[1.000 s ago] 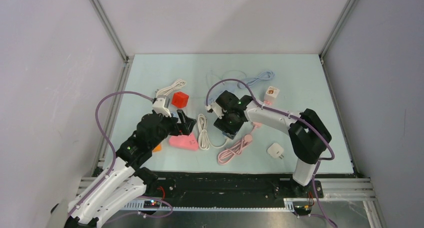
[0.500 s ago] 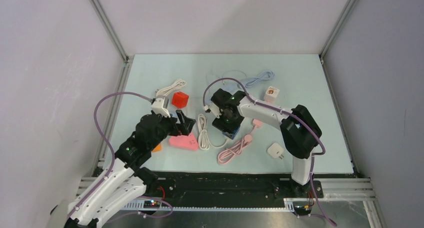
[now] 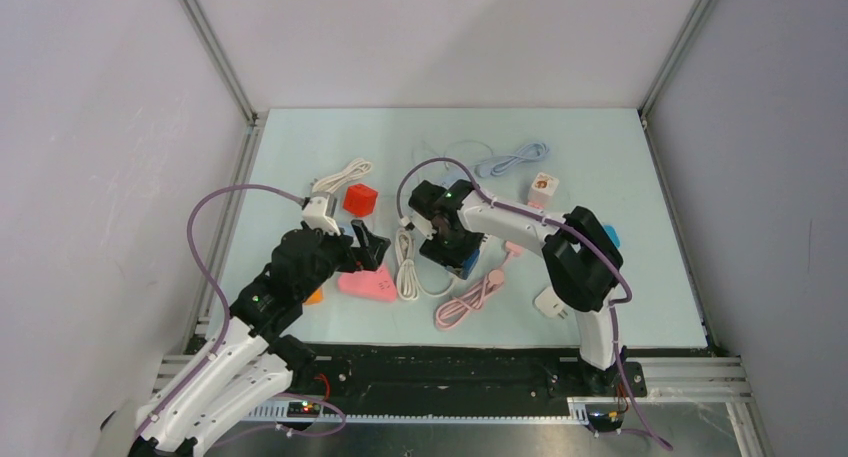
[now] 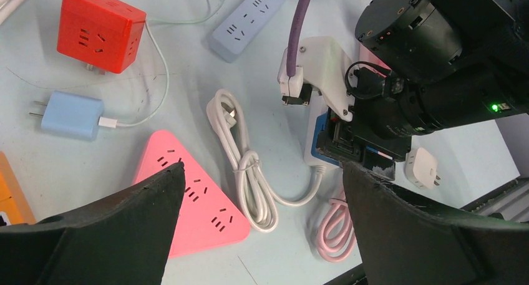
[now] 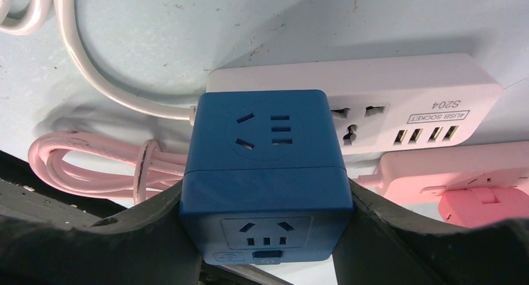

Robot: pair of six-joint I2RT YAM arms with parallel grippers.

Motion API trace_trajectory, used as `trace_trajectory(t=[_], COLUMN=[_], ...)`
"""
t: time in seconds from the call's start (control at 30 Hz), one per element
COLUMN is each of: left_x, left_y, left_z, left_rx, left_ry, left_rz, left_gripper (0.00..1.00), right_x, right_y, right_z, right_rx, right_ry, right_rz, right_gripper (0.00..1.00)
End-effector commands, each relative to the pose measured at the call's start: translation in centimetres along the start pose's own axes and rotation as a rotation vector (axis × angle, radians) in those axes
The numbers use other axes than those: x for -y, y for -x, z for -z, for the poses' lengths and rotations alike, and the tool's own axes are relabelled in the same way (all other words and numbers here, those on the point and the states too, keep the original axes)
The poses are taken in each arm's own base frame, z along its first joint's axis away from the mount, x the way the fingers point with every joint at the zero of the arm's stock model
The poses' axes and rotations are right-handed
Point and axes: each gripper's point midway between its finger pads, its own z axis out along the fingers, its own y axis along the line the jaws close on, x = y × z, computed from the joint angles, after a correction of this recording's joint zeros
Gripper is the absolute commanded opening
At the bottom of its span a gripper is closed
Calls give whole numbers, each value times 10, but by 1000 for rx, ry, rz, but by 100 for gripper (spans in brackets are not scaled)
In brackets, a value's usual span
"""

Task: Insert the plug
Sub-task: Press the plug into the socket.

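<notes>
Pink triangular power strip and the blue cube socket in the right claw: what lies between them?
A coiled white cable lies between the pink triangular power strip and the blue cube socket; the left wrist view shows it plainly.

Bright, even overhead light, soft shadows, sharp focus; slight wide-angle bending in the wrist views.
</notes>
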Motion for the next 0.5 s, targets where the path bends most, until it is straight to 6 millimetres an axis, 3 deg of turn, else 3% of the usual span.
trace_trajectory(t=[0.0, 0.1, 0.13, 0.17, 0.2, 0.27, 0.33, 0.47], left_x=[-6, -6, -6, -6, -5, -4, -4, -4], left_y=[1, 2, 2, 3, 3, 6, 7, 11], left_z=[-1, -1, 0, 0, 0, 1, 3, 5], left_rx=[14, 15, 16, 17, 18, 24, 28, 35], left_ry=[22, 22, 21, 20, 19, 18, 20, 25], left_rz=[-20, -19, -19, -19, -20, -21, -24, -26], left_gripper=[100, 100, 100, 100, 100, 100, 100, 100], right_x=[-35, -33, -27, -25, -21, -16, -12, 0], right_y=[-38, -33, -31, -24, -19, -4, 12, 34], right_z=[-84, -82, -78, -75, -69, -54, -36, 1], right_rx=[-201, -188, -177, -154, -125, -53, 25, 141], right_ry=[111, 92, 62, 49, 33, 11, -3, -49], right_rz=[16, 3, 2, -5, -8, -14, -8, -3], right_gripper=[0, 0, 4, 10, 25, 44, 57, 70])
